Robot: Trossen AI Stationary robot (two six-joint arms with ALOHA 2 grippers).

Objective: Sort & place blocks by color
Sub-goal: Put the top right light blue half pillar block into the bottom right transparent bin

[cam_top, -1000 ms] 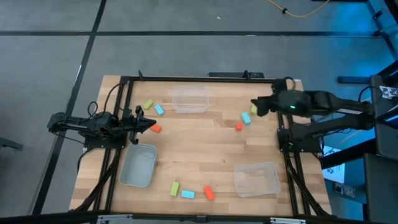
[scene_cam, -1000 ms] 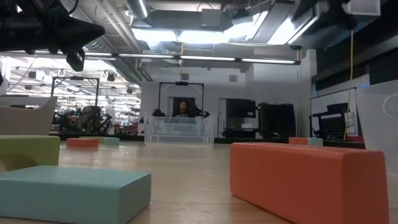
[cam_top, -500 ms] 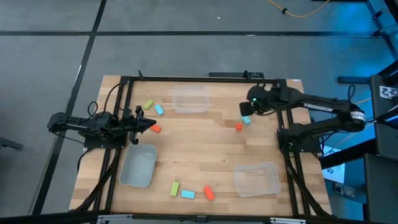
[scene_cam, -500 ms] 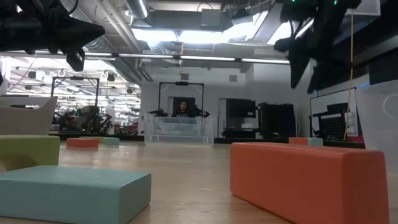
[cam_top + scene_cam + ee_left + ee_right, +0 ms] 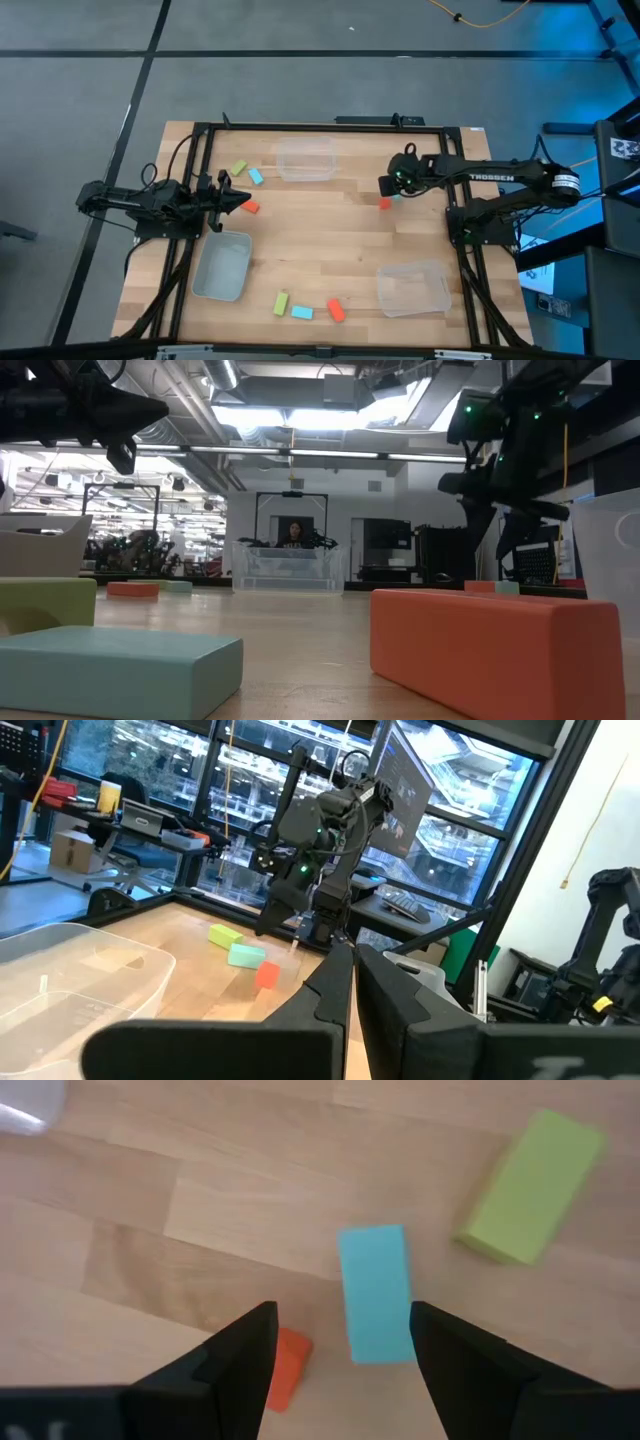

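Left gripper (image 5: 243, 203) parked at table's 9 o'clock edge, fingers closed, holding nothing; red block (image 5: 251, 208) lies right at its tip. Green block (image 5: 238, 169) and cyan block (image 5: 256, 177) sit just beyond, toward 11 o'clock, beside far clear bin (image 5: 306, 159) at 12. Grey bin (image 5: 222, 265) at 7-8 o'clock. Near edge, 6 o'clock: green (image 5: 281, 302), cyan (image 5: 302, 312), red (image 5: 336, 310) in a row. Second clear bin (image 5: 413, 287) at 5 o'clock. Right gripper (image 5: 386, 186) at 1-2 o'clock, fingers open, empty, hovering over a cluster: cyan block (image 5: 376, 1294) between the fingers' line of sight, red block (image 5: 285, 1366) beside one finger (image 5: 236, 1355), green block (image 5: 529, 1185) farther out.
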